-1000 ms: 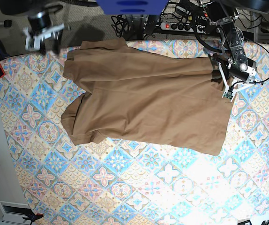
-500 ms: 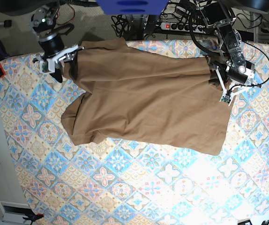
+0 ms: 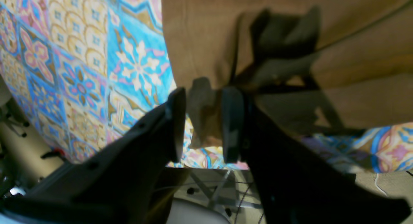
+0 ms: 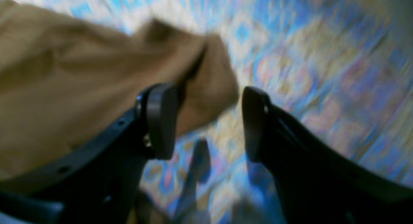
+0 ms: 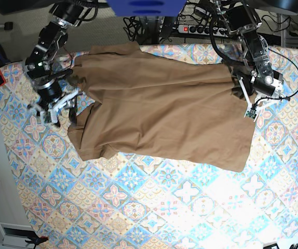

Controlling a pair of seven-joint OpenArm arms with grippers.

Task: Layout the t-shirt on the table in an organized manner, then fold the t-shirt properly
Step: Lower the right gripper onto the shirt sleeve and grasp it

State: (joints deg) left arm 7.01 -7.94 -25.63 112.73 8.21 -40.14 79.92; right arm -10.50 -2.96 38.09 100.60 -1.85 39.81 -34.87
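Tan cloth of the t-shirt [image 5: 159, 109] sprawls across the far half of the table [image 5: 154, 207], its sleeves rumpled. From the left wrist, the left gripper [image 3: 200, 121] hangs part open over a bunched fold at the shirt's edge, part-shadowed. The right wrist view is blurred: the right gripper [image 4: 209, 121] hangs spread apart over a sleeve corner, holding nothing.

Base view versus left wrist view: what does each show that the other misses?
Only the base view shows the whole plain tan-brown t-shirt spread out, plus the right gripper at its sleeve side. Only the left wrist view shows a close-up of the bunched fold of fabric under the left gripper's parted fingers. Both show the shirt lying on the floral tile-patterned table.
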